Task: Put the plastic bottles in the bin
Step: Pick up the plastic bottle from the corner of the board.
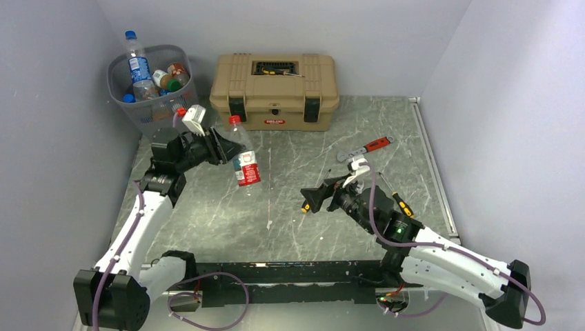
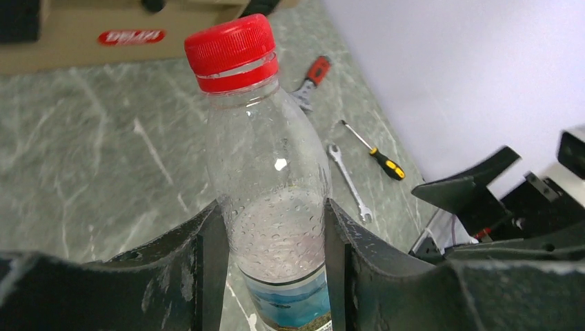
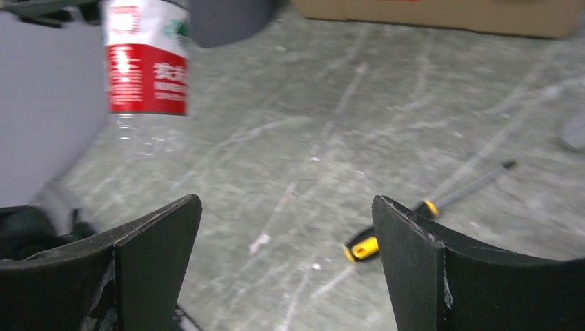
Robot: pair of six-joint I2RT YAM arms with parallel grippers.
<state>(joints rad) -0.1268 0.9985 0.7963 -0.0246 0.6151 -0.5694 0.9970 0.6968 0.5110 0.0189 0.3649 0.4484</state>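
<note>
Left arm (image 1: 138, 214) raised near the bin (image 1: 159, 110), left fingers (image 2: 207, 262) pinching a red-capped bottle (image 1: 243, 155); right fingers (image 3: 159, 234) spread wide above the tabletop (image 1: 290, 207).

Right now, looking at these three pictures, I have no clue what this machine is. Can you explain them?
Two white robot arms are bolted to a grey table. The wide picture looks down from above and behind them; the other two come from cameras on their wrists. On the left arm the jaws grip a clear bottle with a red cap; on the right arm they stand open and empty. On the table lie a red-handled wrench, a screwdriver and a tan toolbox. The mesh bin at the far left holds bottles.
</note>
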